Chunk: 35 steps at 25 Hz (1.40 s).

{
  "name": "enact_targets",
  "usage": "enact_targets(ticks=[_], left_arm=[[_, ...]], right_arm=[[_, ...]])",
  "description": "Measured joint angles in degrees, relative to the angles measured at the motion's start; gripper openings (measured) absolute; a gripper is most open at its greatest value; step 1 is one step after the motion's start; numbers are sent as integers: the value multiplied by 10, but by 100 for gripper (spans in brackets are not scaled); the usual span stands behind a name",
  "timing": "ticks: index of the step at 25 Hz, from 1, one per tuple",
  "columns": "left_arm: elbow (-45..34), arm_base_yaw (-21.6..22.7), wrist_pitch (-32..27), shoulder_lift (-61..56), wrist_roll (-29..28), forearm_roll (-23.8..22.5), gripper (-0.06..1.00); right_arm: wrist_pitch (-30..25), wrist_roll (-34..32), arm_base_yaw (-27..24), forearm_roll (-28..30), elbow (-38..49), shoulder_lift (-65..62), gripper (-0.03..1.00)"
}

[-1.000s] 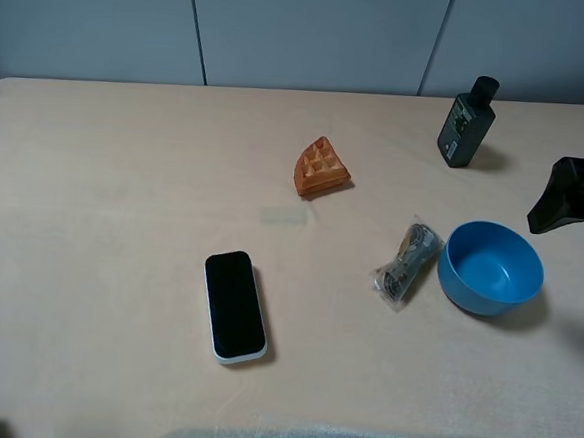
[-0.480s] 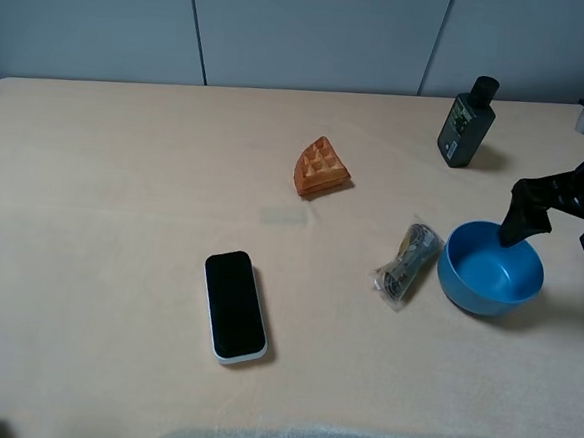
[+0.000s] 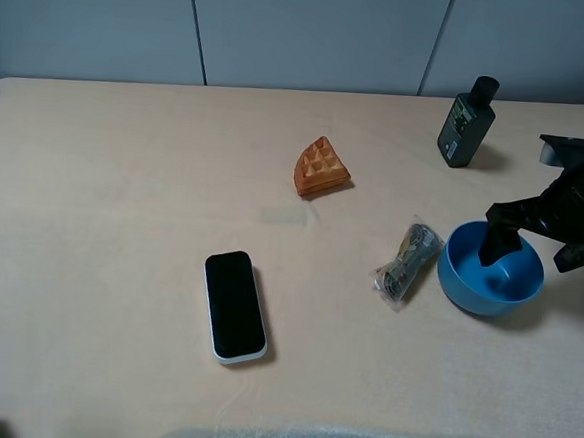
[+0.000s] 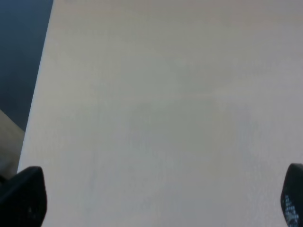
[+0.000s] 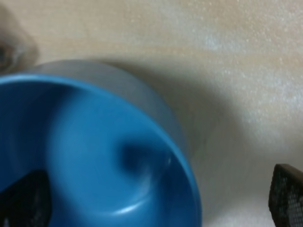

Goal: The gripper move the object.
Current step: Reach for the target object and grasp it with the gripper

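- A round blue plastic bowl (image 3: 491, 276) stands upright on a pale beige tabletop (image 3: 125, 167), its smooth, lighter blue inside bare.
- The right gripper (image 3: 527, 262), a black jointed arm end, hangs over the bowl with its fingers spread wide. One dark finger (image 3: 495, 243) dips inside the bowl and the other is outside its wall.
- In the right wrist view the bowl (image 5: 94, 156) fills most of the picture, and its rim runs between the two fingertips of the right gripper (image 5: 156, 198). The gripper clasps nothing, and whether either finger touches the wall cannot be told.
- The left gripper (image 4: 156, 198) shows only in the left wrist view. Its two black fingertips are far apart over bare tabletop (image 4: 165, 94), with nothing between them.
- A small clear-wrapped bundle of dark material (image 3: 407, 262) lies just beside the bowl, on the side away from the right gripper.
- A dark bottle with a black cap (image 3: 466, 122) stands upright behind the bowl, well apart from it.
- An orange waffle wedge (image 3: 321, 169) lies beyond the bundle, well apart from the bowl.
- A black phone with a white rim (image 3: 234, 306) lies flat, farther from the bowl than the wedge.
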State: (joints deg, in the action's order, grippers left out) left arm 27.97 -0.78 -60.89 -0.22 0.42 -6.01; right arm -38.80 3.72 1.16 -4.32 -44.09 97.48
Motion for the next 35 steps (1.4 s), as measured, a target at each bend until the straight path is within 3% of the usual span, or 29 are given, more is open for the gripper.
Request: enact_targets(ticks=[14, 25, 35], left_arm=[[0, 0, 0, 0, 0, 0, 99], [0, 0, 0, 0, 0, 0, 99], [0, 0, 0, 0, 0, 0, 99]], right_arm=[[42, 0, 0, 4, 4, 57, 69], [43, 0, 0, 4, 4, 75, 69], [42, 0, 0, 3, 4, 76, 41]])
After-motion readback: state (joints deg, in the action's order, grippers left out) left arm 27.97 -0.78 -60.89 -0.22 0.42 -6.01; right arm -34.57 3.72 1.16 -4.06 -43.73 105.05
